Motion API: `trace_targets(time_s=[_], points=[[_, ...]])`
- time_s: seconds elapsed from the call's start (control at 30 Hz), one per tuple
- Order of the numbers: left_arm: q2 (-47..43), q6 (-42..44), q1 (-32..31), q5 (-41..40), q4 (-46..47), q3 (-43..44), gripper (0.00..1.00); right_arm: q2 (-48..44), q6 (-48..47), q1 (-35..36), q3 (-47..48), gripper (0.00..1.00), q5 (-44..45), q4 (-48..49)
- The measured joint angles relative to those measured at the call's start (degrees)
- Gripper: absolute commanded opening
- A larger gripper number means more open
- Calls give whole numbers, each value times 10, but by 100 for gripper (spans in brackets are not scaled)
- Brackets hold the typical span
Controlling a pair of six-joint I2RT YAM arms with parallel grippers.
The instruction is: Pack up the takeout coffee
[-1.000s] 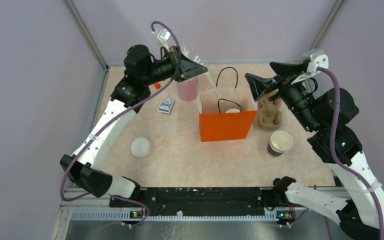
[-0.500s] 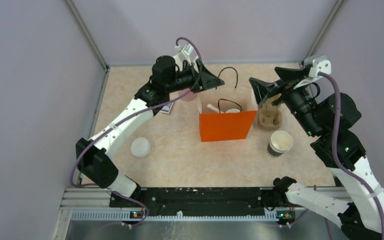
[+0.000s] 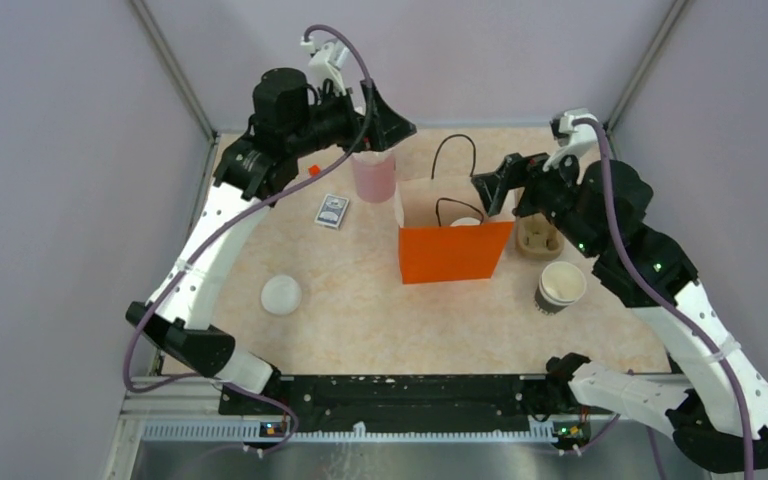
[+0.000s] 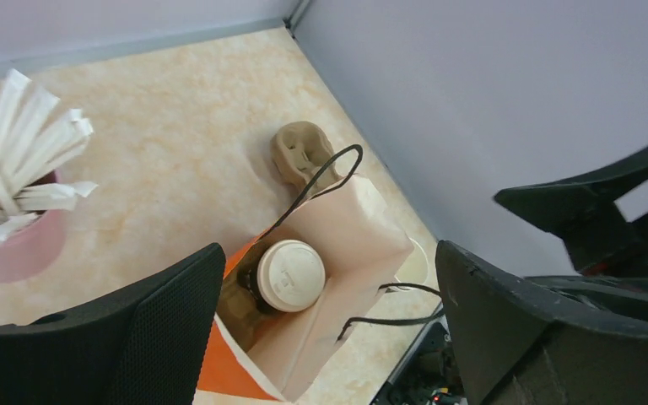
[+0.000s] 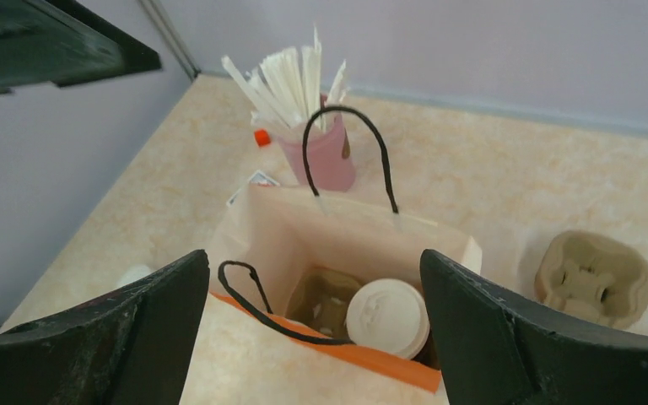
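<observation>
takeout coffee point(image 5: 386, 318): dark cup with white lid, stood upright inside the orange bag point(image 3: 455, 252), toward its right end. bag: upright mid-worktop point(image 3: 360, 320), mouth open, black cord handles. left end effector point(image 3: 385, 128): over the pink cup of wrapped straws point(image 3: 374, 178), fingers spread wide, gripping nothing. right end effector point(image 3: 495, 178): over the bag's right rear edge, fingers wide apart, empty. pulp cup carrier point(image 3: 540, 238): just right of bag. lidless cup point(image 3: 561, 285): in front of carrier. loose white lid point(image 3: 281, 295): front left, well apart.
</observation>
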Motion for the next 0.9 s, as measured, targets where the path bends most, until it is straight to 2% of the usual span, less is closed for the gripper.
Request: trace_targets(time_s=[0.2,0.3,0.43,0.57,0.9], points=[[-73,56,-1,-65,-70,12,99,35,42,0,22,94,20,-75],[-114,72,-1,-91,-87,3,99,41,58,0,61,94,46,-104],[-190,84,-1,-115,-77,-64,99,41,94,0,118,94,62,-111],[-254,89,-1,-118,-52,-135,99,34,134,0,121,94,64,-122],[-271,100,-1,-107,-24,-195,99,36,162,0,95,94,70,-141]])
